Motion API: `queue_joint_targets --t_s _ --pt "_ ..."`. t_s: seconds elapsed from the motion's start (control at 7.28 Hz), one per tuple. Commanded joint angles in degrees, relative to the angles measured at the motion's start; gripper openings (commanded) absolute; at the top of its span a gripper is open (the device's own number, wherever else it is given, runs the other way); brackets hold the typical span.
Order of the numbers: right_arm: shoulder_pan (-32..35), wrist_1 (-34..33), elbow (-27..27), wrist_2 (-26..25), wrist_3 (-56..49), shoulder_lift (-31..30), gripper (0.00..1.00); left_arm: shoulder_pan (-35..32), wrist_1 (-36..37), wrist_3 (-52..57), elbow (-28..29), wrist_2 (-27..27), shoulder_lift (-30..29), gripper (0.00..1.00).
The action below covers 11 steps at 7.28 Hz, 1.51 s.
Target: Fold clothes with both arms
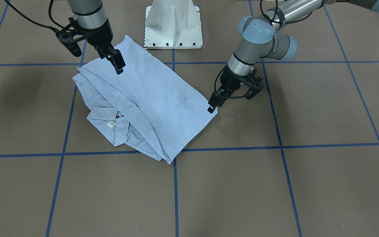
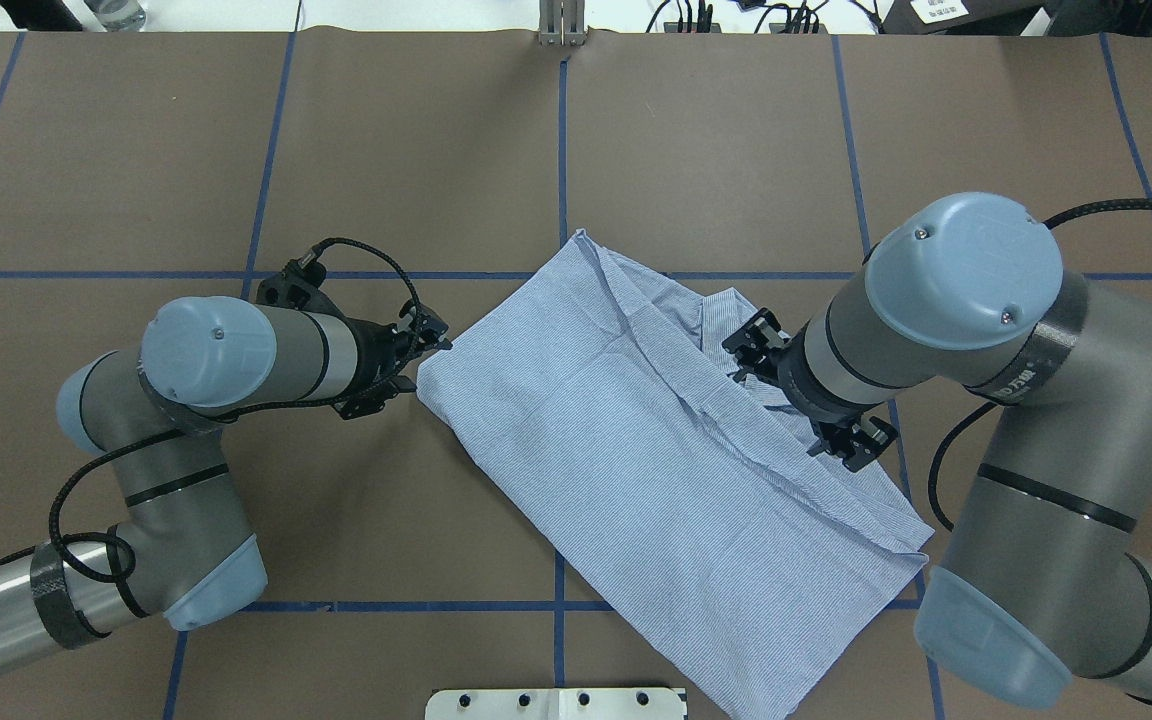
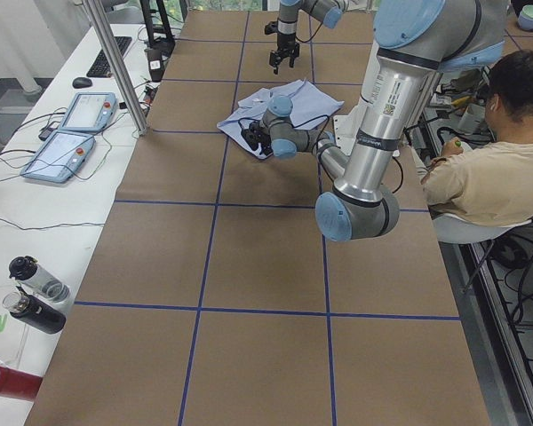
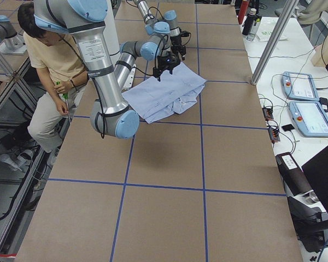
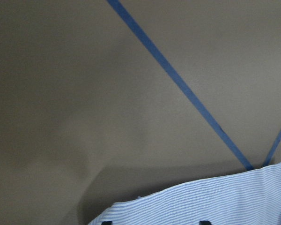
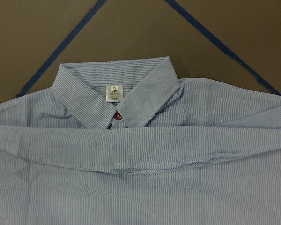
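Across the middle of the brown paper-covered table (image 1: pixel 275 184), the shirt (image 1: pixel 163 98) lies folded into a rough oblong of thin, light blue cotton with fine white stripes, creased and layered along one long side. From behind the robot, its long axis runs from far left to near right. The collar (image 6: pixel 114 77) juts from the long right-hand edge and points to the far right, showing a small white label (image 6: pixel 114 92) and one dark red button (image 6: pixel 117 117); a folded band of cloth crosses just below it. At the shirt's left corner the left gripper (image 1: pixel 213 106) sits low, its fingertips (image 5: pixel 203 222) spread apart at the cloth's edge, gripping nothing. Over the near end hangs the right gripper (image 1: pixel 117 62); it stands wide open. Blue tape lines (image 1: pixel 175 197) grid the paper.
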Motion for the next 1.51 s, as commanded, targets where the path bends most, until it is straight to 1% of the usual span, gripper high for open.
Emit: queue_joint_targets --t_s 0.0,0.27,0.69,0.82,0.96,1.1,1.24,1.37 --pt "1.1 1.4 -1.8 0.1 -0.9 0.1 1.00 1.2 0.1 -0.1 0.3 0.2 0.2 0.69" --pt "1.5 1.3 -2.1 0.1 -1.2 0.1 1.00 2.5 0.1 0.0 0.8 0.2 0.2 0.69" --pt "1.4 1.3 -2.4 0.4 -1.1 -0.1 1.00 2.7 0.1 0.1 1.1 0.2 -0.3 0.52" --pt "1.4 1.3 -2.5 0.3 -1.1 -0.1 1.00 2.7 0.0 0.2 2.8 0.2 -0.5 0.43" --pt "1.4 1.3 -2.9 0.3 -1.1 0.1 1.00 2.6 -0.1 0.8 3.2 0.3 -0.5 0.17" --pt "1.4 1.3 -3.0 0.3 -1.1 0.1 1.00 2.2 -0.1 1.9 3.3 1.9 -0.5 0.00" --pt "1.4 1.2 -3.0 0.3 -1.1 0.1 1.00 0.7 0.1 6.8 3.2 2.1 -0.7 0.00" --pt "1.4 1.0 -3.0 0.3 -1.0 0.1 1.00 -2.5 0.1 10.7 3.2 1.7 -0.9 0.00"
